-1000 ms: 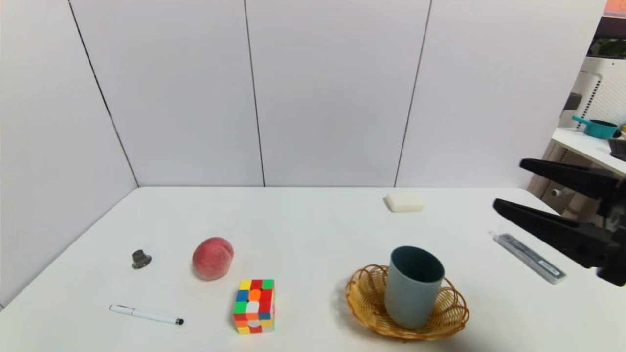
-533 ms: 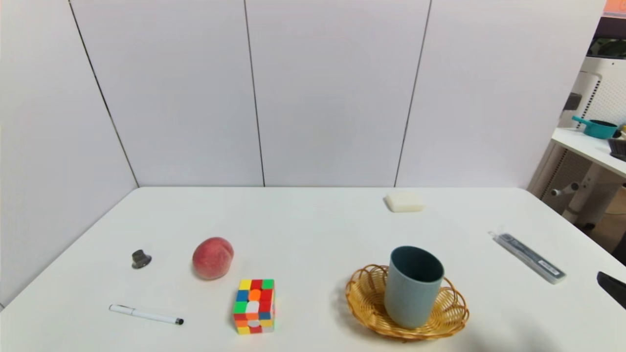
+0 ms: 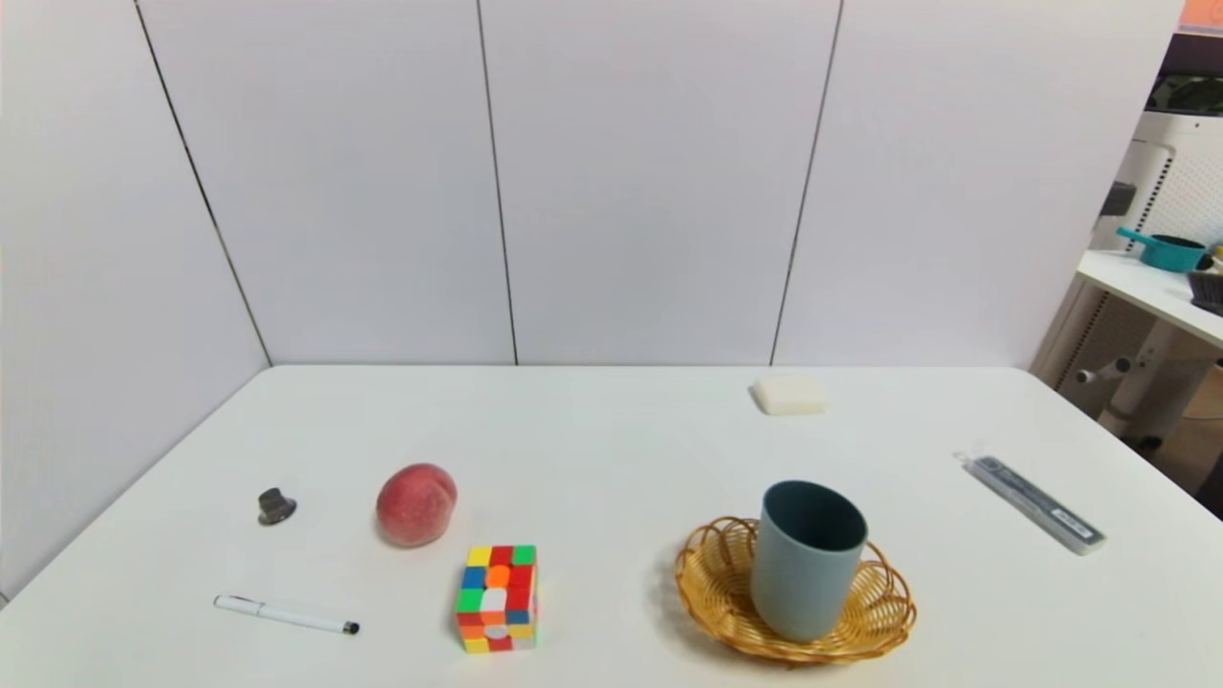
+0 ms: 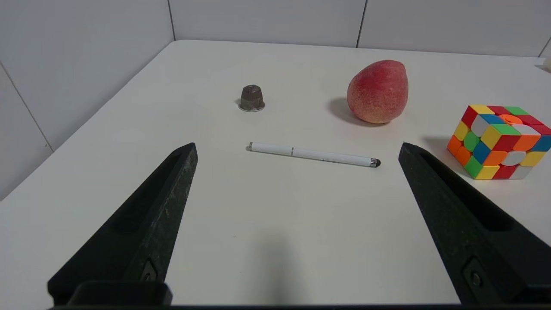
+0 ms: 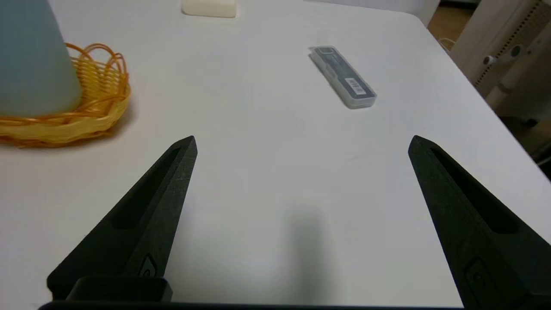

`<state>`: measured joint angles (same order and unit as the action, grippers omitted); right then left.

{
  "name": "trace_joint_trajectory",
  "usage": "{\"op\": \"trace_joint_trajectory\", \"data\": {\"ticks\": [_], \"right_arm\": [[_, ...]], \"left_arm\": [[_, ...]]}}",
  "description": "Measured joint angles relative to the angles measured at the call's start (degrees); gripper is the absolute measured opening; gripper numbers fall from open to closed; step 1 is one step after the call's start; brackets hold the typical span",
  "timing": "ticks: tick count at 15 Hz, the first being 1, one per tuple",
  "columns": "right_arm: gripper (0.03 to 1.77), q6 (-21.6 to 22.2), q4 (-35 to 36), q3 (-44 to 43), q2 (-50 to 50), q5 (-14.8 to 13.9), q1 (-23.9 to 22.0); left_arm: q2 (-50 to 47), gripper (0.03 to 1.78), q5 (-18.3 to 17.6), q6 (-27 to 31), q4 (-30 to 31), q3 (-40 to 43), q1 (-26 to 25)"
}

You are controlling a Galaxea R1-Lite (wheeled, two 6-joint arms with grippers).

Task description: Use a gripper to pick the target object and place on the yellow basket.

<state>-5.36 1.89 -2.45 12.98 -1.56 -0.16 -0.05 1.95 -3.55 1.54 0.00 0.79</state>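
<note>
Left gripper (image 4: 297, 148) low over the near left of the white table (image 3: 611, 430), jaws wide, empty. Ahead of it: pen (image 3: 285, 614), small metal cap (image 3: 275, 505), peach (image 3: 416, 504), colour cube (image 3: 497, 598).

Blue-grey cup (image 3: 807, 559) stands upright in the yellow basket (image 3: 712, 592), mouth up, long axis vertical.

White block (image 3: 789, 395) farther back. Clear case (image 5: 343, 76) carries a barcode label; text unreadable.

Right gripper (image 5: 301, 142) near the table's right front, jaws wide, empty.

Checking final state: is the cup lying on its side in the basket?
No. In the head view the cup stands upright inside the yellow basket, open mouth up.
</note>
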Motion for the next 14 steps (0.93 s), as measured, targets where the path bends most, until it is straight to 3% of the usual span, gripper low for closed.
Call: {"op": "trace_joint_trajectory", "data": {"ticks": [2, 5, 14], "right_arm": [[1.69, 3.1, 0.5, 1.8, -6.6, 1.5, 0.0], [1.69, 7.5, 2.2, 2.4, -11.2, 0.9, -0.1], [1.69, 7.6, 2.3, 2.5, -13.1, 0.8, -0.1]], "left_arm": [[0.0, 1.69, 0.0, 0.0, 0.0, 0.0, 0.0], [0.0, 1.69, 0.0, 0.0, 0.0, 0.0, 0.0], [0.0, 1.69, 0.0, 0.0, 0.0, 0.0, 0.0]]}}
